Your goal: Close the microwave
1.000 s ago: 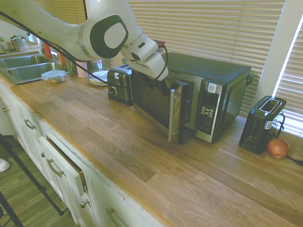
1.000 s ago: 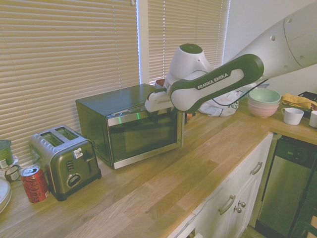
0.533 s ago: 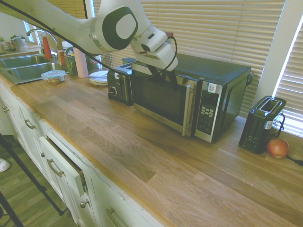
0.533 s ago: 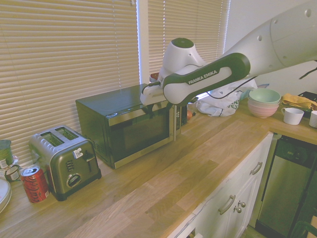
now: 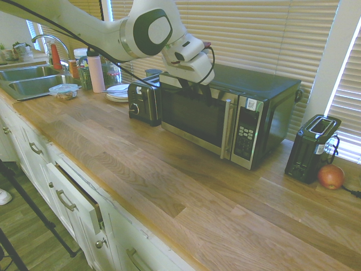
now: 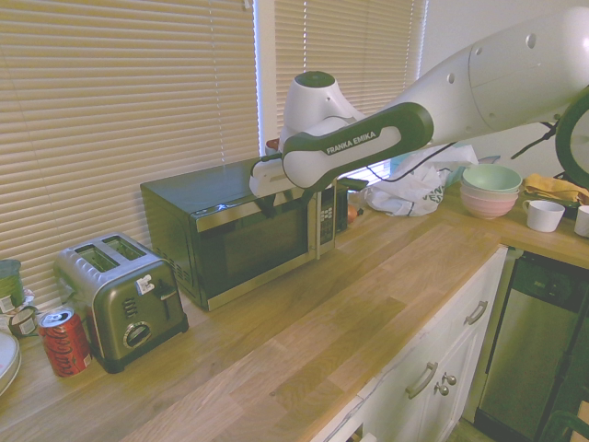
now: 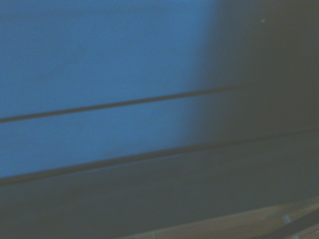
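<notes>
Microwave [image 5: 192,116] stands on the wooden counter [image 5: 141,169], its door [image 5: 189,113] flush or nearly so with the front. Gripper [image 5: 196,95] hangs at the door's upper part, fingers spread apart. Seen from the front, a two-slot toaster [image 6: 124,299] sits just left, a slim black toaster [image 5: 311,149] to the right, beside a round reddish fruit [image 5: 331,176].

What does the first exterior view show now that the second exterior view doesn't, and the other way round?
Only the first exterior view shows the sink, the pink bottle and the small black toaster. Only the second exterior view shows the red can, the stacked bowls and a white mug. Both show the microwave with its door up against its front, the chrome-and-black toaster with a knob, the window blinds and the wooden counter.
</notes>
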{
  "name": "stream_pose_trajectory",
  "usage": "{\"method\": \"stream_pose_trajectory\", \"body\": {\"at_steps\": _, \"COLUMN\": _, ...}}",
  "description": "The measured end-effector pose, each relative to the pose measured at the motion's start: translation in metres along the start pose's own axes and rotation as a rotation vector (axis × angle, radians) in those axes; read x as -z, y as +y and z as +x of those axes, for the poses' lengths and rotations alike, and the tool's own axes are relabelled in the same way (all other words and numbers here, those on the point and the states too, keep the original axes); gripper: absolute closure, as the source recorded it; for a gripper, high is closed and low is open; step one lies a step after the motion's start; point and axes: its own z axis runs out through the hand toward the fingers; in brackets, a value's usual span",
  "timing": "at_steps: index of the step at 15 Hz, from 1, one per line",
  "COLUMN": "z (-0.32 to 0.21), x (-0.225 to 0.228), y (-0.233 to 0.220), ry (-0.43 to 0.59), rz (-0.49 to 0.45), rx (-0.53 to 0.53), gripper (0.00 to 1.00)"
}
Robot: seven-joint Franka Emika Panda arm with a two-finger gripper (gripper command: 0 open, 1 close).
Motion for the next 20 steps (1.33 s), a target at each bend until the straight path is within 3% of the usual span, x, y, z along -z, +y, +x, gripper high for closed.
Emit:
{"method": "stream_pose_trajectory", "body": {"at_steps": 10, "z": -0.120, "x": 0.030, "y": 0.115, "ry": -0.246, "rz": -0.066, "rx": 0.116, "gripper": 0.00}}
{"method": "stream_pose_trajectory", "body": {"at_steps": 20, "z": -0.173, "x": 0.038, "y": 0.167, "ry": -0.362, "rz": -0.139, "rx": 0.222, "gripper": 0.00}}
